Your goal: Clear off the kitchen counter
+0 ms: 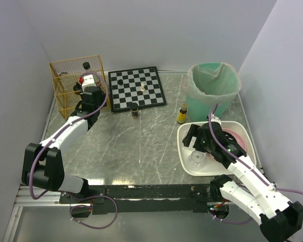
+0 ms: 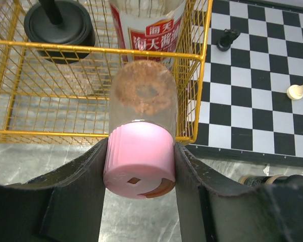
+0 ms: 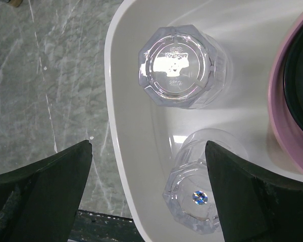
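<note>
My left gripper [image 2: 140, 151] is shut on the pink lid [image 2: 139, 164] of a clear spice jar [image 2: 144, 96] holding brown powder. The jar hangs at the near wall of the yellow wire basket [image 1: 65, 83], at the back left of the kitchen counter [image 1: 141, 146]. My right gripper [image 3: 147, 151] stands open over the left rim of the white tray [image 3: 116, 101], with nothing between its fingers. Two clear glasses, one [image 3: 181, 65] and the other [image 3: 202, 196], sit in the tray beside a pink plate [image 3: 288, 101].
The basket holds a red-labelled sauce bottle [image 2: 151, 25] and a black-lidded container [image 2: 58, 22]. A chessboard [image 1: 137, 88] with a few pieces lies at the back. A dark-capped small bottle [image 1: 135, 109] and a yellow-labelled bottle [image 1: 182, 114] stand on the counter. A green lined bin [image 1: 214, 88] is back right.
</note>
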Action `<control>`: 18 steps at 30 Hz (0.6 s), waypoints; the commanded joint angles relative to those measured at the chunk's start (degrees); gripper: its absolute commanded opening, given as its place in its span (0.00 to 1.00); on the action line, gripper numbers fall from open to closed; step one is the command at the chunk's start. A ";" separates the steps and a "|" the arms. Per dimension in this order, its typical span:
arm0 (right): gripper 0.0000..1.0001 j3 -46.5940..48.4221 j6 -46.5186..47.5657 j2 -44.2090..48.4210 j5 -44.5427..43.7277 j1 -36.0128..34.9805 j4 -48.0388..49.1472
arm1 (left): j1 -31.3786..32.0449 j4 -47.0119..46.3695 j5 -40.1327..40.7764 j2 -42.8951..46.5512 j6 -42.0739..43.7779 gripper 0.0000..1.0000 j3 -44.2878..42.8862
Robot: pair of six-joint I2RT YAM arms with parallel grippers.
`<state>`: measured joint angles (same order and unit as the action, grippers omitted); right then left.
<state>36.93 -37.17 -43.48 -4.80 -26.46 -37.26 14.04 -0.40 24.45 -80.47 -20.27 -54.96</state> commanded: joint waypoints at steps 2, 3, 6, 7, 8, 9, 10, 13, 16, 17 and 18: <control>0.99 -0.28 0.25 -0.37 0.14 0.35 1.31 | 0.90 -0.12 0.69 0.75 -1.79 0.01 -0.15; 0.99 -0.28 0.17 -0.37 0.23 0.35 1.31 | 0.99 -0.12 0.69 0.92 -1.70 0.01 -0.24; 0.99 -0.45 -0.01 -0.55 0.49 0.27 1.66 | 1.07 0.05 1.21 1.71 -1.70 0.01 -0.32; 0.99 -0.54 -0.10 -0.55 0.58 0.35 1.66 | 1.07 0.23 1.22 1.80 -1.70 0.01 -0.67; 1.00 -0.63 -0.10 -0.55 0.67 0.35 1.75 | 0.99 0.23 1.48 1.80 -1.53 0.01 -0.85; 1.00 -0.63 -0.10 -0.46 0.75 0.35 1.75 | 0.99 0.32 1.48 1.80 -1.52 0.01 -1.20; 1.00 -0.63 -0.10 -0.55 0.84 0.35 1.75 | 1.07 0.32 1.65 1.63 -1.35 0.01 -1.64; 0.99 -0.54 -0.10 -0.64 0.93 0.27 1.75 | 1.07 0.31 2.62 0.58 -0.56 0.00 -3.39; 0.99 -0.45 -0.18 -0.72 1.02 0.35 1.75 | 0.90 0.32 2.71 -1.09 0.58 0.01 -5.50; 1.00 -0.54 -0.19 -0.72 1.02 0.35 1.83 | 0.72 0.32 2.62 -1.88 0.85 0.01 -6.29; 0.99 -0.54 -0.19 -0.72 1.11 0.27 1.84 | 0.29 0.32 2.19 -2.58 1.11 0.01 -7.34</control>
<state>36.29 -37.21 -44.14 -3.81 -26.46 -36.77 14.72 1.30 25.74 -81.01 -20.47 -57.12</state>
